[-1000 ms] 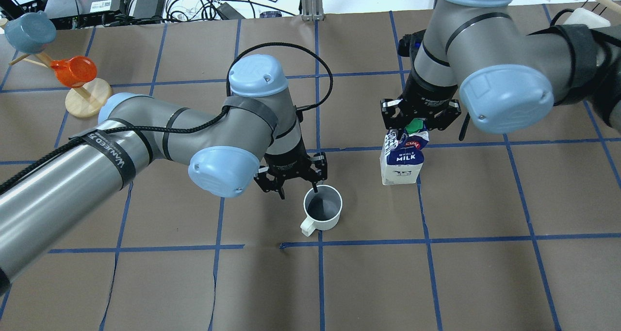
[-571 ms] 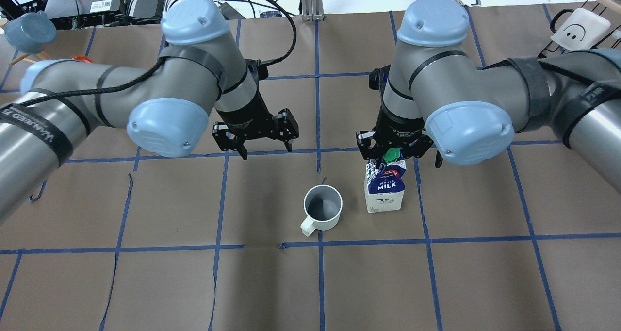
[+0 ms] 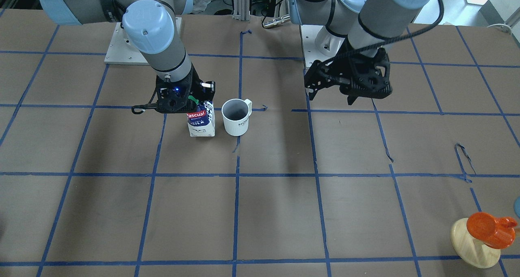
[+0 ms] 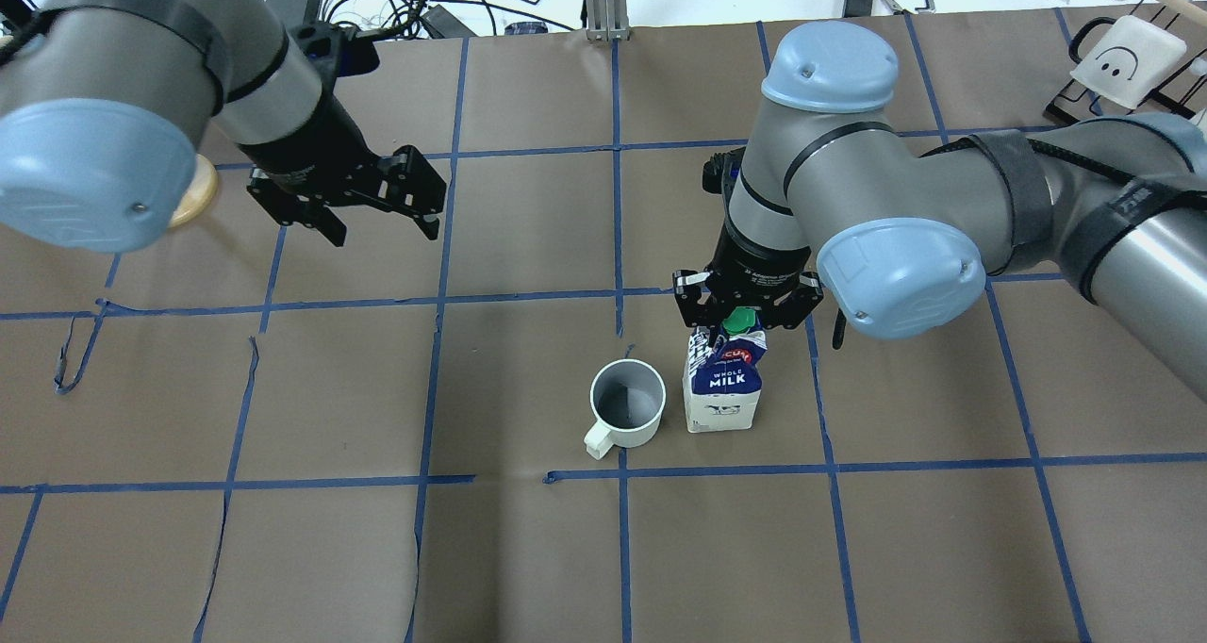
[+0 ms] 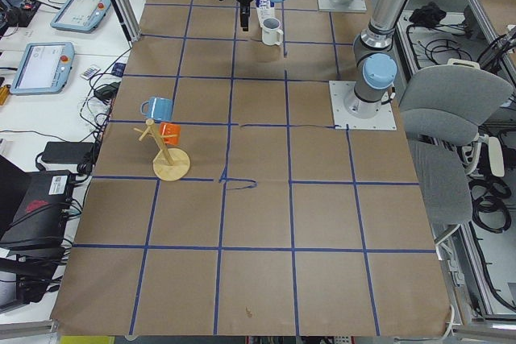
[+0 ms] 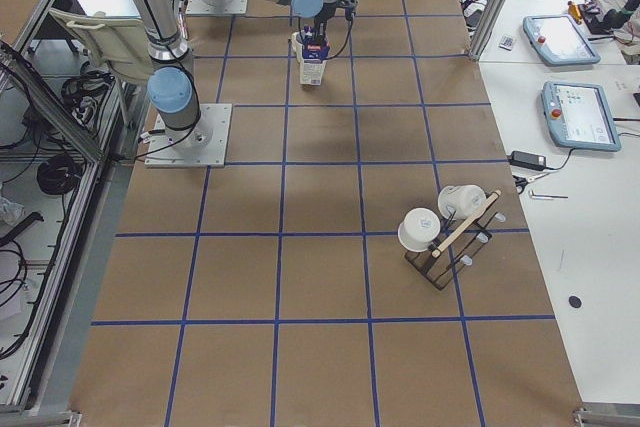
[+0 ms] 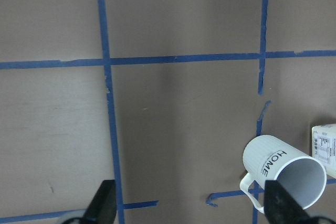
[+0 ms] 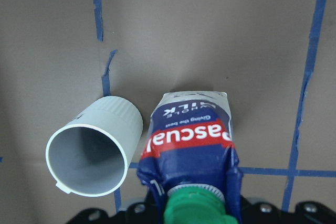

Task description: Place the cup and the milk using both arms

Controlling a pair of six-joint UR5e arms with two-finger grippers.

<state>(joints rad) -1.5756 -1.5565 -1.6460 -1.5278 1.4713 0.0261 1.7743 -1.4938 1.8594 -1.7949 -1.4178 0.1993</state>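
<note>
Overhead exterior shows us the right gripper [image 4: 745,328] with its jaws pinched on the gable top of the milk [image 4: 721,390], just under the green cap; the right wrist view confirms this, the carton's crest [image 8: 191,140] sitting between the two black fingers. The carton stands upright, and its base seems to rest on the table [image 4: 528,549], though we cannot be sure from these angles. Just beside it, toward the robot's left, stands the cup [image 4: 627,403], upright and mouth up; a narrow gap separates the two, and the handle points toward the robot and to its left.

The left gripper [image 4: 387,238] has its jaws spread wide and grips nothing; it hangs above the table, well apart from the cup. In its wrist view we see both fingertips [image 7: 102,203] at the lower edge and the cup [image 7: 281,169] off to the lower right. In the front-facing view the same gripper [image 3: 330,99] hovers on the far side of the cup [image 3: 235,118] from the milk [image 3: 201,124]. An orange cup [image 3: 489,228] sits on a wooden stand toward the table's far edge.
</note>
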